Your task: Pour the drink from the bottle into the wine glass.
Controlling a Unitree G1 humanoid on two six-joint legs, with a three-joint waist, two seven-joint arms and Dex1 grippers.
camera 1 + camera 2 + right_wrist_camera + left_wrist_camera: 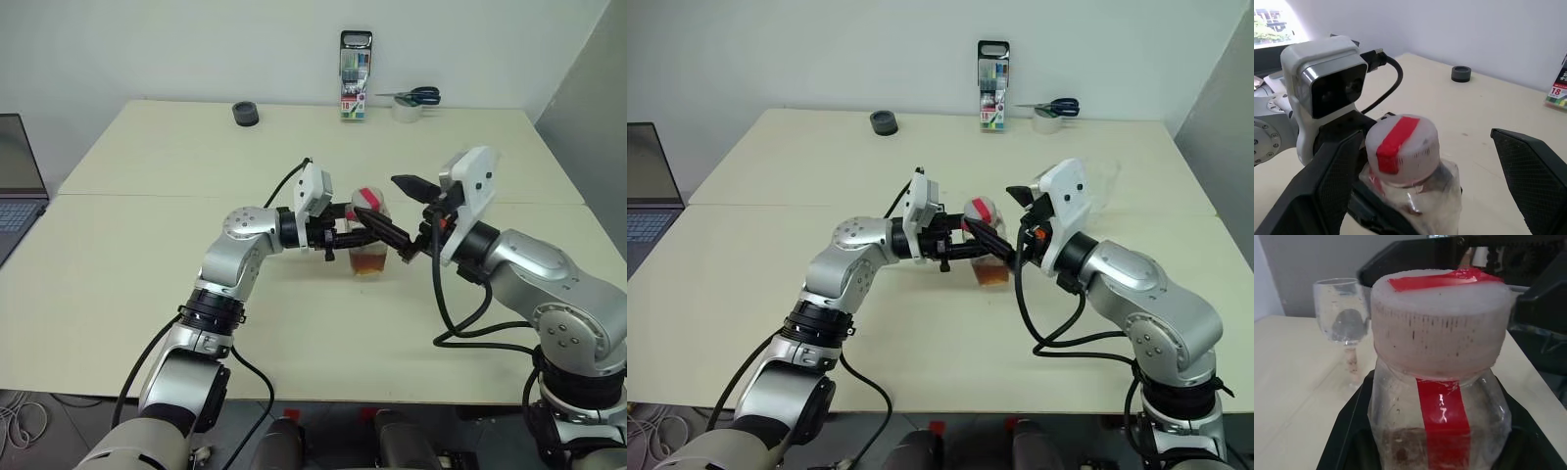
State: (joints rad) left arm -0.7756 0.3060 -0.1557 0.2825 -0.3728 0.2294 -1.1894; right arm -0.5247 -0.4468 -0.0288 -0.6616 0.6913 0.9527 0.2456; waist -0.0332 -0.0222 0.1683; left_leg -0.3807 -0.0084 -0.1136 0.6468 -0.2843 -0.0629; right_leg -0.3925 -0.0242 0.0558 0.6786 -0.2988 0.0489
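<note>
Black fingers of the left gripper [367,240] pinch the bottle [370,243] below the cap and above the drink, mid-frame in the left eye view, holding it upright over the table [147,157]. Spread wide, the right gripper [1425,161] has one finger [1327,186] on each side of the cap [1400,149] in the right wrist view, neither visibly touching it.

Close up, the left wrist view gives the cap as whitish with a red tape strip across its top and another strip down the bottle's front, and it shows the glass [1344,316] standing behind the bottle at upper left, empty. In the eye views the glass is hard to make out.

Brown drink [369,261] fills only the bottom part of the bottle.

At the table's far edge, top of the left eye view, lie a dark roll [246,114], a pen pack [355,76], and scissors [416,96] on tape.
</note>
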